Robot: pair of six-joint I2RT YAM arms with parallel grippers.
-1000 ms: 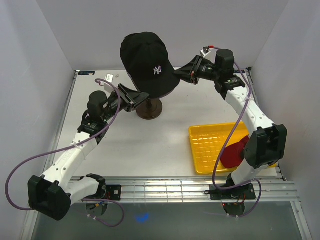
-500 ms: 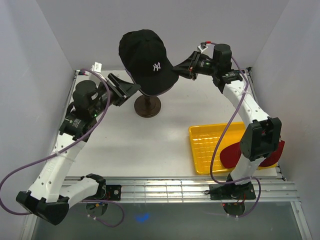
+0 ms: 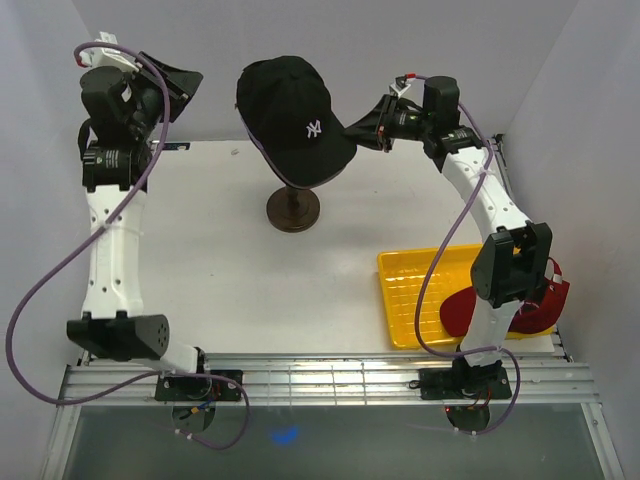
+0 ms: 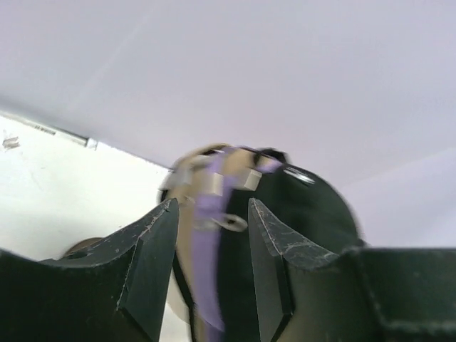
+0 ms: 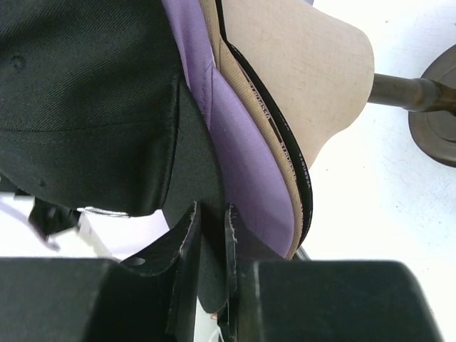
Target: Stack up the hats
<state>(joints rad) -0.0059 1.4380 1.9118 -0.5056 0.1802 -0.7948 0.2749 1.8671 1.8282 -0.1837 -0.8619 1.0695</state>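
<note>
brim of black ny cap (image 5: 85,92) pinched by right gripper (image 5: 212,214); left gripper (image 4: 211,206) spread, apart.

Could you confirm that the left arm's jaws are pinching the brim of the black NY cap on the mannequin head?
Not quite: the right arm's jaws are pinching the brim of the black NY cap on the mannequin head. The right wrist view shows it.

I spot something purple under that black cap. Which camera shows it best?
The right wrist view: the lavender cap shows its brim beneath the black NY cap. The left wrist view gives only a blurred lavender strip; from above, the black cap covers it.
</note>
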